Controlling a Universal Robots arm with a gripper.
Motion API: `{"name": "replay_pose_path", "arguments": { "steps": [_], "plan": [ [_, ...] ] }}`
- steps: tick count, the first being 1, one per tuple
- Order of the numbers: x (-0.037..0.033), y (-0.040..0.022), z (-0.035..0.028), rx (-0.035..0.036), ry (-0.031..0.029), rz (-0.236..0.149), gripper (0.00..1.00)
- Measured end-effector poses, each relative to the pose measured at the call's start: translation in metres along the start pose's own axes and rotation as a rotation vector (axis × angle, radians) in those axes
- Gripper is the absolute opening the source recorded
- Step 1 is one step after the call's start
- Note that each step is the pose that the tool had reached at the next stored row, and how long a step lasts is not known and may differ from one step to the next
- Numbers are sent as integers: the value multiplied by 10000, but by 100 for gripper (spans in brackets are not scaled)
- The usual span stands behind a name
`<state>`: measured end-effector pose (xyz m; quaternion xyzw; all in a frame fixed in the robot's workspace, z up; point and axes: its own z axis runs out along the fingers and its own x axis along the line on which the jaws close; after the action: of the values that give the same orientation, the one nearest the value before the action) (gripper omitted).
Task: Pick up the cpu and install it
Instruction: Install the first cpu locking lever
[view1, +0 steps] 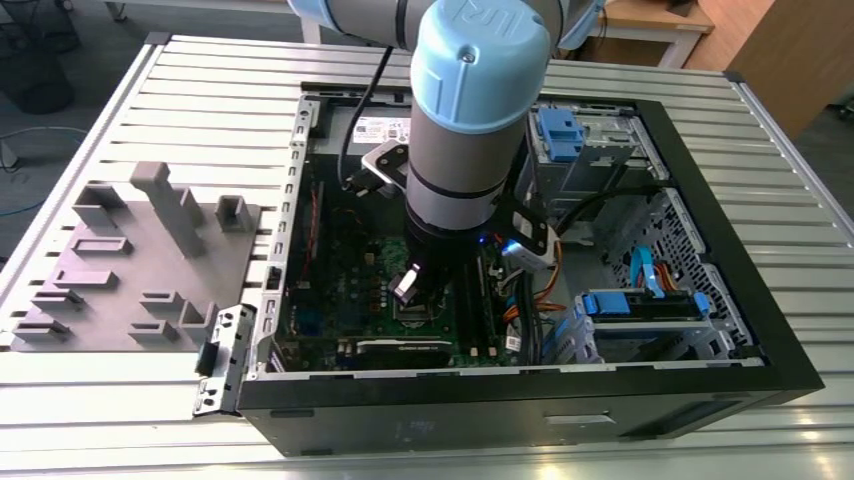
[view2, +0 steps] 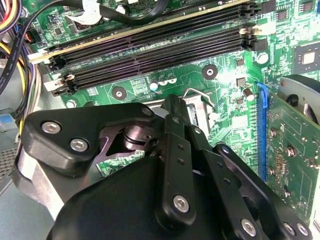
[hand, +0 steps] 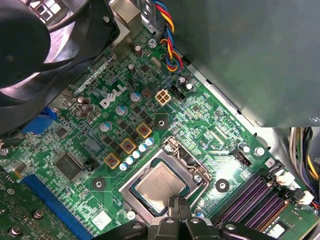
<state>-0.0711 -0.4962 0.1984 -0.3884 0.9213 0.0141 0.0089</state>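
An open computer case (view1: 747, 330) lies on its side on a ribbed metal bench (view1: 200, 100), with a grey robot arm (view1: 461, 130) reaching straight down into it from above. In the exterior view, the arm's wrist hangs over the middle of the green motherboard (view1: 354, 290), and a grey plastic fixture with raised blocks (view1: 127, 260) rests on the bench at about nine o'clock from the case, close beside it. Blue drive brackets (view1: 641, 305) sit inside the case toward four o'clock from the arm. In the first wrist view, the cpu (hand: 159, 186) is a small square chip with a dull silver top, lying flat inside the rectangular silver socket frame (hand: 196, 169) on the motherboard. The frame's load plate looks closed, with the top of the chip showing through its window. The claw (hand: 179, 216) hovers just beside the chip, at about five o'clock from its centre, with its dark tip overlapping the chip's near edge; whether it touches the chip cannot be told. The claw is closed. A black fan (hand: 35, 45) sits toward eleven o'clock from the socket, and coloured wires (hand: 167, 35) run toward twelve o'clock. In the second wrist view, the claw's black linkage (view2: 175, 165) fills the foreground, with long black memory slots (view2: 150, 50) beyond it.
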Motion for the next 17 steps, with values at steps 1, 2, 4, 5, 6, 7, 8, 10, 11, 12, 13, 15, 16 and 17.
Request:
{"name": "replay_pose_path", "arguments": {
  "steps": [1, 2, 4, 5, 6, 7, 8, 10, 11, 12, 13, 15, 16, 17],
  "plan": [
    [1, 0, 4, 0, -2, 0, 11],
    [2, -1, 7, 0, -1, 1, 11],
    [3, -2, 14, 0, 0, 0, 11],
    [3, -3, 14, 0, 1, 0, 11],
    [4, -4, 16, -1, -1, 0, 11],
    [3, -8, 18, -2, -2, -1, 11],
    [3, -13, 18, -2, -2, -1, 11],
    [1, -23, 18, 0, 2, 0, 11],
    [0, -27, 18, 0, 2, 0, 11],
    [1, -32, 19, -1, 1, 0, 11],
    [1, -36, 21, -2, 0, 0, 11],
    [5, -46, 23, -2, -1, 0, 11],
    [12, -58, 25, -1, 1, 0, 11],
    [16, -64, 27, -1, 0, 0, 11]
  ]
}}
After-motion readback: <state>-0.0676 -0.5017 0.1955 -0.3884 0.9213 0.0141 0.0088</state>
